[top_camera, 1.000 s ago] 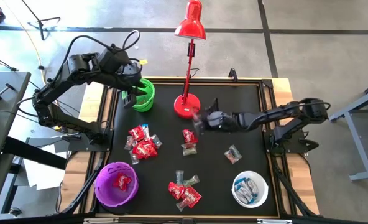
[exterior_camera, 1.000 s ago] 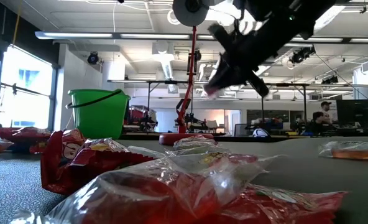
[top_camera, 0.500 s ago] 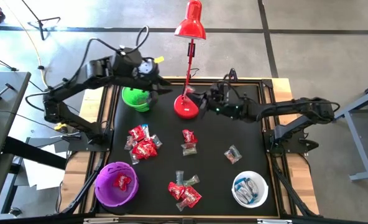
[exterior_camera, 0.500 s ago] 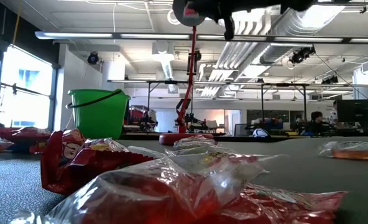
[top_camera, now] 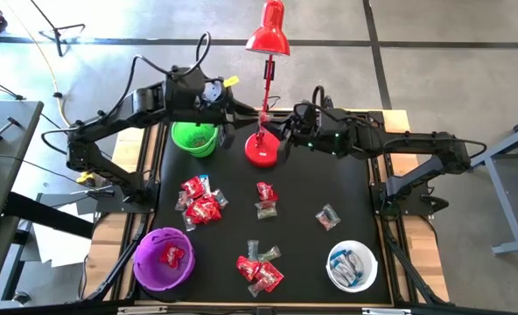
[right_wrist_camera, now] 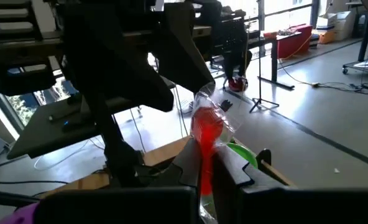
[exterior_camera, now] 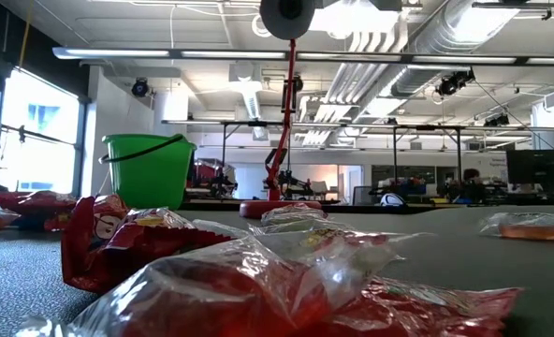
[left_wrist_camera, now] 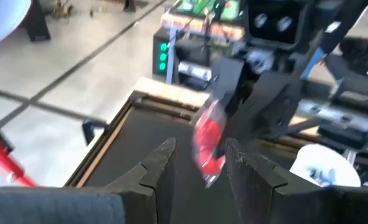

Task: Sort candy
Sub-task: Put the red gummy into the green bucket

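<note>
A red sweet in a clear wrapper point(right_wrist_camera: 206, 134) is up in the air over the table's far part, near the red lamp's base point(top_camera: 262, 150). My right gripper point(top_camera: 281, 144) is shut on it. My left gripper point(left_wrist_camera: 199, 155) is open and reaches in from the left point(top_camera: 241, 118). Its two fingers stand on either side of the sweet point(left_wrist_camera: 207, 143), and no touch shows. More candy lies in heaps on the mat point(top_camera: 199, 199) point(top_camera: 264, 199) point(top_camera: 259, 267) point(top_camera: 328, 217). Neither gripper shows in the low view. My right gripper pinches the red sweet by its lower end point(right_wrist_camera: 204, 165) between its two fingers. It comes about level from the table's right side. The sweet is lifted clear and sticks out past the fingertips, its crinkled clear end point(right_wrist_camera: 212, 102) farthest out.
The green bowl point(top_camera: 193, 137) stands at the far left, just under my left arm. The purple bowl point(top_camera: 164, 260), holding red sweets, is near left, and the white bowl point(top_camera: 353, 267), holding blue-and-white ones, is near right. The lamp's stem point(top_camera: 264, 92) rises between the two grippers.
My right gripper has risen from mid-table with the sweet and moved toward the far edge, leaving the low view. My left gripper has swung from over the green bowl toward the right, up to the sweet.
</note>
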Available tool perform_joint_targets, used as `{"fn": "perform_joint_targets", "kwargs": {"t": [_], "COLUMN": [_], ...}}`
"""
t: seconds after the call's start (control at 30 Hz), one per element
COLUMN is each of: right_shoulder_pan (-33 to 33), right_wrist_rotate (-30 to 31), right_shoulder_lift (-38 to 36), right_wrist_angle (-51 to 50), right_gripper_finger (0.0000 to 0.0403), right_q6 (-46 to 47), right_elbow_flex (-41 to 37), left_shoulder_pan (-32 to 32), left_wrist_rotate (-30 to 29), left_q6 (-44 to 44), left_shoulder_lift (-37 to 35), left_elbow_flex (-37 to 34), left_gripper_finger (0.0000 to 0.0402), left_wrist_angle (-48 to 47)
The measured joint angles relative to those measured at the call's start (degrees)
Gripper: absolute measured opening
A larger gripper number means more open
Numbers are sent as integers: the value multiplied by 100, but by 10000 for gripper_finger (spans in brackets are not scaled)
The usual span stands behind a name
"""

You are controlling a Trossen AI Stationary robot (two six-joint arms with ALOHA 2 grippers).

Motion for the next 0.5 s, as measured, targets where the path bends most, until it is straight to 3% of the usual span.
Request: {"fn": "perform_joint_targets", "kwargs": {"t": [0.5], "right_shoulder_pan": [0], "right_wrist_rotate": [56], "right_shoulder_lift": [2], "right_wrist_angle": [206], "right_gripper_finger": [9], "right_q6": [-69], "right_elbow_flex": [0], "left_shoulder_pan": [-209], "left_wrist_rotate": [-6], "left_q6": [-4], "left_shoulder_lift": [104], "left_elbow_flex": [4], "left_gripper_finger": [122], "left_wrist_angle": [402]}}
